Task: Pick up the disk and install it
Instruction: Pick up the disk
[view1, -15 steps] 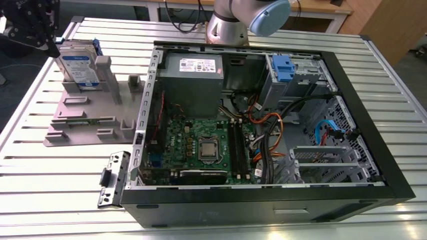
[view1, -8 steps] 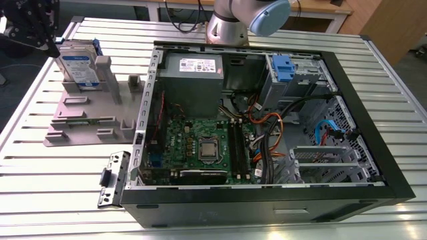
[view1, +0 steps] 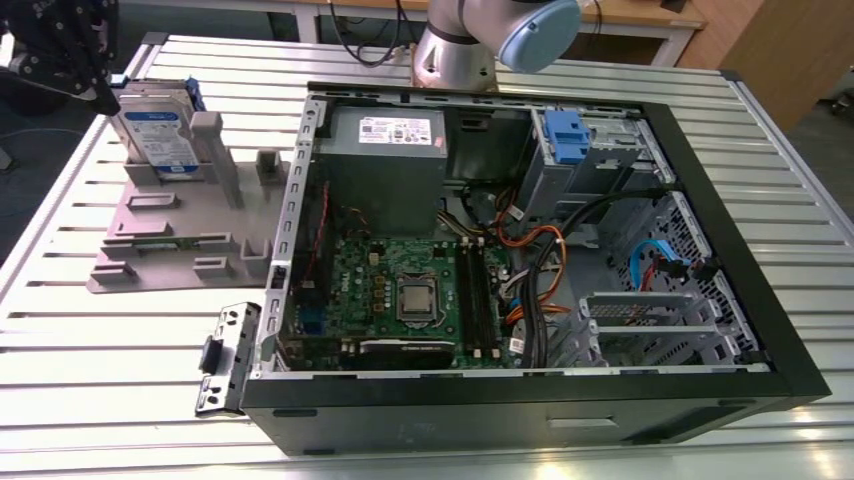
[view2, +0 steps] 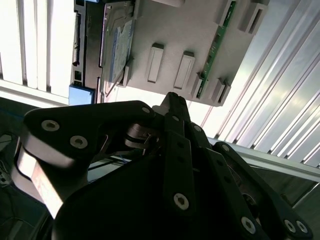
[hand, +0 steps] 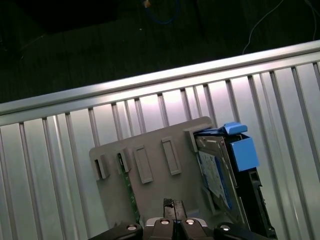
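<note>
Black computer case (view1: 534, 410) lies open on the table (view1: 80, 400) in the exterior view; at that view's left the disk (view1: 158, 135) stands upright in a grey stand (view1: 160, 240), with the gripper (view1: 96, 90) beside it. Second wrist view: fingers (view2: 176, 130) pressed together, empty. First wrist view: the same, over the stand.
</note>
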